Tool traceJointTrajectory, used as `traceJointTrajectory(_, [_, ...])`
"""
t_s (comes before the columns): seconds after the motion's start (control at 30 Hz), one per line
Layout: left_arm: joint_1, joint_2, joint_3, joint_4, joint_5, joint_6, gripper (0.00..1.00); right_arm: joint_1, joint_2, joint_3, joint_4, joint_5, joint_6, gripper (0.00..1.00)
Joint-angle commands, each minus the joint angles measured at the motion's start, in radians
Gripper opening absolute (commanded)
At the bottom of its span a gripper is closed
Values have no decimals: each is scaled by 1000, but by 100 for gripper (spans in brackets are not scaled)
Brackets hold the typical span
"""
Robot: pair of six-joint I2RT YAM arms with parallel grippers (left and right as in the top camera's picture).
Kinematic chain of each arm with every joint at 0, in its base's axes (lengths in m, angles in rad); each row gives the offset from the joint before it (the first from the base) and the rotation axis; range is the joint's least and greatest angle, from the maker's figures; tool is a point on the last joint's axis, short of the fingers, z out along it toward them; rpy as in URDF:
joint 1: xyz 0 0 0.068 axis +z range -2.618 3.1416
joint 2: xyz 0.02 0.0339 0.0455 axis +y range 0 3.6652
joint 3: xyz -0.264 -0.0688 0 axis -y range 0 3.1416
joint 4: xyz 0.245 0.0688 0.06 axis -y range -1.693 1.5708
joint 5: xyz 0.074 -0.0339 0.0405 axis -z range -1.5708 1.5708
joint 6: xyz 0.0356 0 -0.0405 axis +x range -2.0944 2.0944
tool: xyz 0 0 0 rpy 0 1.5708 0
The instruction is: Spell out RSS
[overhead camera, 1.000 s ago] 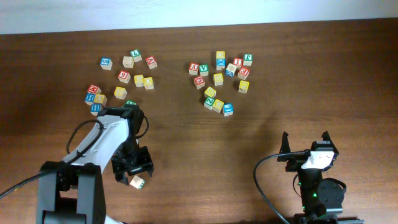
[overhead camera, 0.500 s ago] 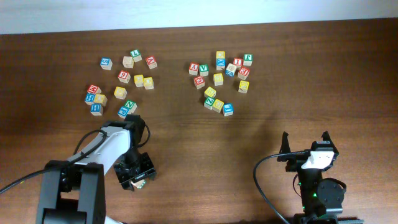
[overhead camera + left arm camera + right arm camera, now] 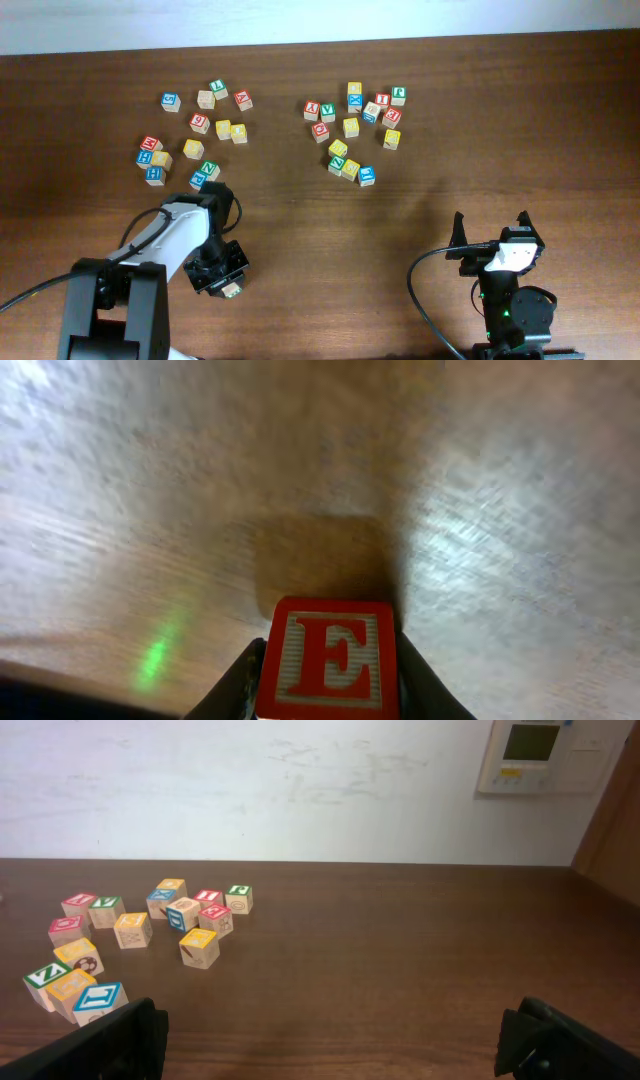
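Left end effector [image 3: 227, 287]: at the near-left of the worktop [image 3: 420, 190], jaws drawn in against the two sides of one cube [image 3: 327, 665].
Held cube: shows a red E to the wrist camera. From overhead its top face is pale with a greenish mark, too small to read. Whether it sits on the wood or hangs just above it, I cannot tell.
Left cluster [image 3: 195, 125]: loose cubes on the far side of the worktop, straight out beyond the left end effector and well apart from it.
Right cluster [image 3: 355, 130]: a second loose group, farther right and equally far back.
R and S cubes: yellow cubes [image 3: 222, 128] and green cubes [image 3: 217, 87] lie in both clusters. The loose cubes' letters are hard to read, so which ones are R and S cannot be told, nor whether the held cube is one of them.
Right end effector [image 3: 492, 228]: near-right edge, jaws spread wide, holding nothing.
Deciding relation: every loose candidate lies away from the arms, toward the far edge. The left arm is nearer the left cluster. The right cluster lies ahead and to the left of the right end effector, likely its easier reach.
Axis: cubes have no long axis, so jaw angle need only square up with two flat sides.
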Motion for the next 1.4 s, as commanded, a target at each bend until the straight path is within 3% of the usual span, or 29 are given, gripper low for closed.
traceJointTrajectory(0.0, [1, -7, 82, 13, -22, 14, 25, -7, -8, -5, -8, -1, 10, 98])
traceJointTrajectory(0.17, [1, -7, 201, 13, -3, 13, 25, -7, -8, -5, -8, -1, 10, 98])
traceJointTrajectory(0.37, [1, -7, 241, 97, 126, 8, 25, -7, -8, -5, -8, -1, 10, 98])
traceJointTrajectory(0.67, [1, -4, 240, 272, 203, -220, 23, -7, -8, -5, -8, -1, 10, 98])
traceJointTrajectory(0.83, [1, 38, 237, 299, 241, -418, 25, -7, -8, -5, -8, -1, 10, 98])
traceJointTrajectory(1.0, [2, 130, 236, 367, 433, -444, 25, -7, -8, -5, -8, -1, 10, 98])
traceJointTrajectory(1.1, [2, 153, 236, 401, 472, -444, 24, -7, -8, -5, -8, -1, 10, 98])
traceJointTrajectory(1.23, [16, 152, 236, 425, 473, -443, 41, -7, -8, -5, -8, -1, 10, 98])
traceJointTrajectory(1.37, [56, 152, 236, 423, 494, -443, 42, -7, -8, -5, -8, -1, 10, 98])
